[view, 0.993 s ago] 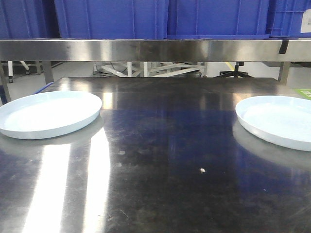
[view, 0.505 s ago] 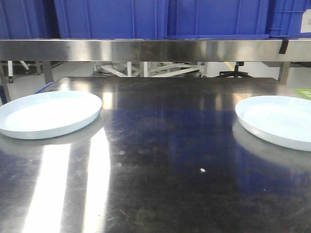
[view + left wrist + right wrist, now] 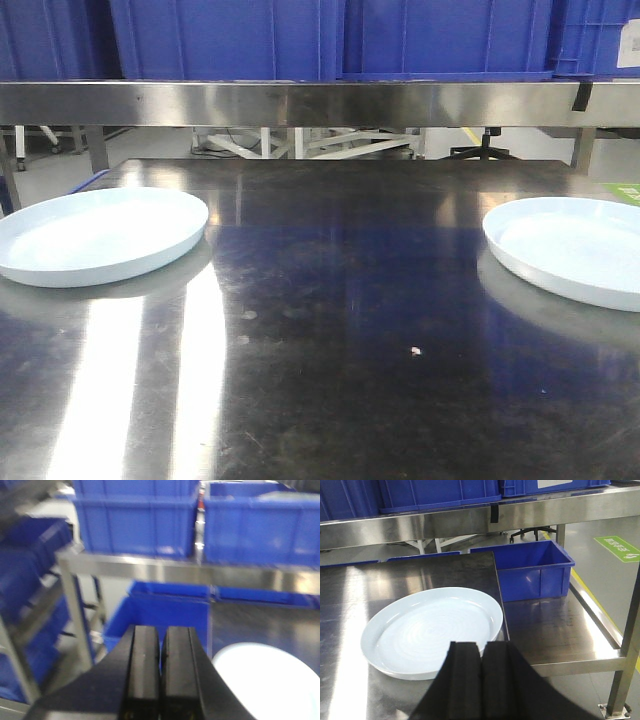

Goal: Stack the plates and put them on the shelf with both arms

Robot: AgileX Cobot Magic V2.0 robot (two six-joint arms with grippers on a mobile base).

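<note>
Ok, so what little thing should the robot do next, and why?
Probably open the right gripper and lower it toward the near rim of the right plate. That gripper is shut and hangs by the plate's near edge, holding nothing. The left gripper is shut too, and the left plate lies far off across the table, so nothing is stacked yet.

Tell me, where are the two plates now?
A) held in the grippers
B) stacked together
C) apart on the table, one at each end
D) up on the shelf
C: the left plate and the right plate lie flat at opposite ends of the table, bare steel between them.
</note>
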